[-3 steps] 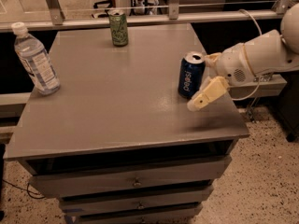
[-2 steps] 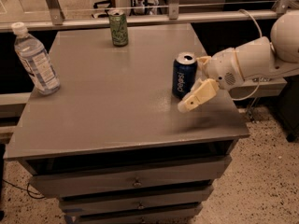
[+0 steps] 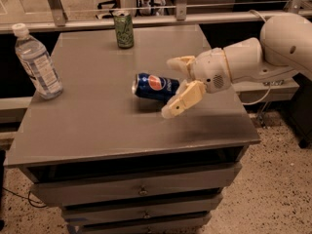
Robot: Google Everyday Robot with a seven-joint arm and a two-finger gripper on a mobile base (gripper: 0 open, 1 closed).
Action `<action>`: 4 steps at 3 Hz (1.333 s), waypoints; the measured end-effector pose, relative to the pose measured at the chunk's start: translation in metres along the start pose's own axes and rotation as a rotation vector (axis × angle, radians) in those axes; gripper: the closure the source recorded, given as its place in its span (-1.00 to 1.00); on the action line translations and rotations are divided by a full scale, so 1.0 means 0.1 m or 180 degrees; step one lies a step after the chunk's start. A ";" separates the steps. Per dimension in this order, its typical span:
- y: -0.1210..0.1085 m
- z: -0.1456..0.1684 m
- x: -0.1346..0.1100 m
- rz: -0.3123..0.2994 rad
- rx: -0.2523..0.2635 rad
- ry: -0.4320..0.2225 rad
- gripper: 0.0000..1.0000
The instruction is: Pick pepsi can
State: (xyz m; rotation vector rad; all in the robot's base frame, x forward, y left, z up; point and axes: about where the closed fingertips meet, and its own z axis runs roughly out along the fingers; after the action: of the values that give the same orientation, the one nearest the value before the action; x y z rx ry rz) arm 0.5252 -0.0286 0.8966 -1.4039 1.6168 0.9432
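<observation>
The pepsi can, dark blue with a red-white-blue logo, lies on its side near the middle of the grey table, its silver top pointing left. My gripper reaches in from the right on a white arm. Its cream fingers are spread wide, one behind the can's right end and one in front of it. The fingers are not closed on the can.
A green can stands upright at the table's back edge. A clear plastic water bottle stands at the left edge. A metal railing runs behind the table. Drawers sit below the top.
The pepsi can was upright near the right side. It now lies on its side, further left. My gripper has moved left with it, fingers still spread.
</observation>
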 end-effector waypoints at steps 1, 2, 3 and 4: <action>0.15 0.19 -0.15 -0.0107 -0.0163 -0.0060 -1.00; 0.17 0.45 -0.13 -0.0260 -0.0249 0.0000 -1.00; 0.08 0.67 -0.04 -0.0405 -0.0254 0.0067 -1.00; -0.04 0.81 0.05 -0.0515 -0.0245 0.0136 -1.00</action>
State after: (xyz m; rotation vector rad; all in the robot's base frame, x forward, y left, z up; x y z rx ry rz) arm 0.5362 0.0422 0.8576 -1.5917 1.4860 0.8940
